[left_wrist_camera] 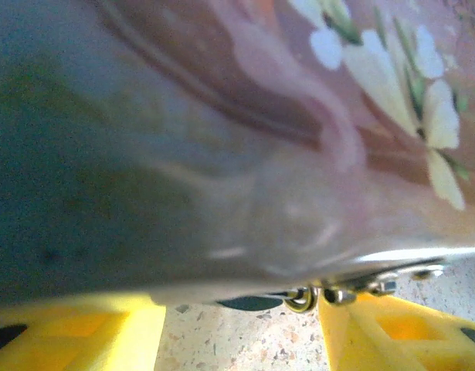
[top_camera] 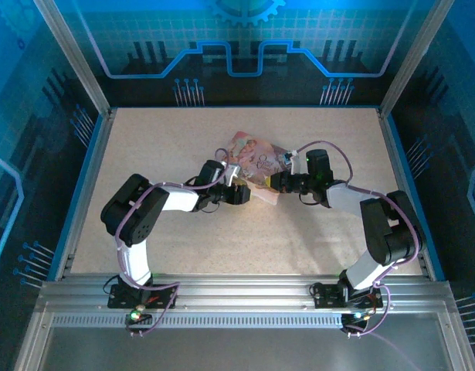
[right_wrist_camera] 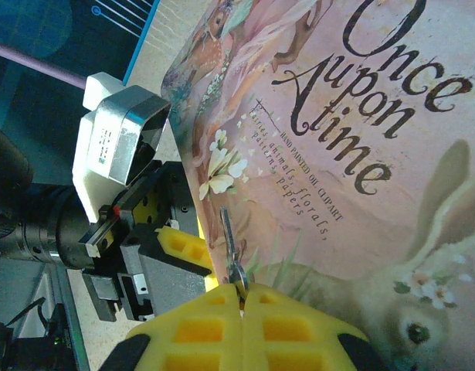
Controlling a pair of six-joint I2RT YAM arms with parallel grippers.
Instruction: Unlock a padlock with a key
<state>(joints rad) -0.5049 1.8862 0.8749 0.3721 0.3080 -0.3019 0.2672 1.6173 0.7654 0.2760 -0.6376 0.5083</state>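
Approaching insertion: the clenched right gripper [right_wrist_camera: 240, 287] pinches the thin dark metal key [right_wrist_camera: 230, 246] over the pink illustrated tin box [right_wrist_camera: 337, 154] at table [top_camera: 183, 239] centre, the left gripper [left_wrist_camera: 241, 309] is open below its rim with clamping undeterminable, and next the key tip must meet the small metal padlock [left_wrist_camera: 303, 298], apparently hanging there.

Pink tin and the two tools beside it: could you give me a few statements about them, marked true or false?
1. The pink tin reads "Once upon a time". True.
2. The right tool is wide open. False: it is shut on the key.
3. A rabbit is painted on the tin. True.
4. The left tool has its fingers pressed together. False: they stand apart.
5. The tin sits in a corner of the table. False: it is near the middle.
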